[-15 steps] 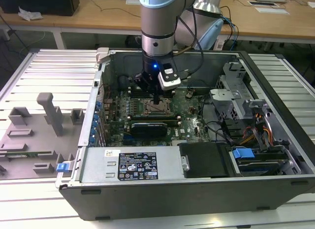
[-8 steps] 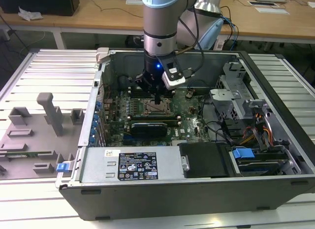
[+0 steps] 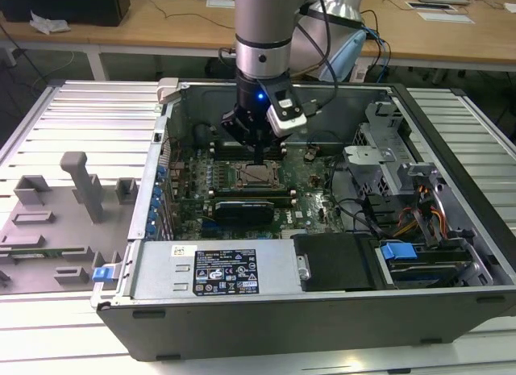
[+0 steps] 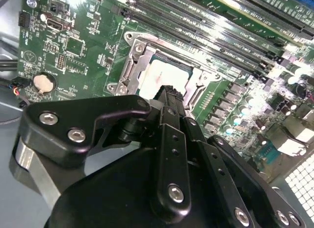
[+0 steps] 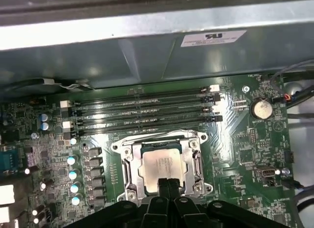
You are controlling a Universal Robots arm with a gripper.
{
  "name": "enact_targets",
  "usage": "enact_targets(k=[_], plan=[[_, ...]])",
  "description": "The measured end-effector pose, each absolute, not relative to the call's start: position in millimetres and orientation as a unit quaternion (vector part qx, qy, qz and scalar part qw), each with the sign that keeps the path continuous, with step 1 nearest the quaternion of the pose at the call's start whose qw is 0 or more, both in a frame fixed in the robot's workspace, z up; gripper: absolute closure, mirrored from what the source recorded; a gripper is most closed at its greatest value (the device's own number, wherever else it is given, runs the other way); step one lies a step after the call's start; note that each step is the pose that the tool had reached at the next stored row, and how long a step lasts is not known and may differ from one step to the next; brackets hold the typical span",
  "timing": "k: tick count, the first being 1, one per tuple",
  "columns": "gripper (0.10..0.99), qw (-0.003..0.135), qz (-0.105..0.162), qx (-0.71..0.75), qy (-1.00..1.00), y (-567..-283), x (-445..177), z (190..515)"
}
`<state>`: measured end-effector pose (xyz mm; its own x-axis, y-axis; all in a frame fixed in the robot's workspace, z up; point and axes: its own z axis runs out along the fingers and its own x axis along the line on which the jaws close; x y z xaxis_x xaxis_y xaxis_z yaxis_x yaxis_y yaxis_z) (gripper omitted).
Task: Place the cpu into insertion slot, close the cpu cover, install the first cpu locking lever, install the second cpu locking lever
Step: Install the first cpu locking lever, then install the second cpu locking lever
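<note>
The cpu (image 5: 164,163) lies flat in the insertion slot (image 5: 162,139), its pale metal top facing up, also seen as the cpu (image 4: 159,77) and the cpu (image 3: 258,175). The cpu cover (image 5: 128,165) is down flat around the chip, framing it with its silver plate. A thin wire lever (image 5: 147,138) runs along the socket's side toward the memory slots. My gripper (image 5: 167,182) is shut with nothing between its fingers. Its tips hang just above the chip's edge, as the gripper (image 4: 170,92) and the gripper (image 3: 256,153) also show.
Several long black memory slots (image 5: 142,115) lie beside the socket, under the grey case wall (image 5: 147,46). A coin battery (image 5: 261,109) sits on the green board. In the exterior view, a power supply (image 3: 218,270) lies in front and a drive cage with cables (image 3: 403,189) to the exterior view's right.
</note>
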<state>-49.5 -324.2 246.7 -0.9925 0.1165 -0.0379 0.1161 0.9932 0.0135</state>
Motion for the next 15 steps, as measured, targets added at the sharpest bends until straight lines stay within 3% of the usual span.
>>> enact_targets(k=[15], plan=[[0.980, 0.019, 0.006, 0.058, 0.998, -327.4, -49.5, 247.6]])
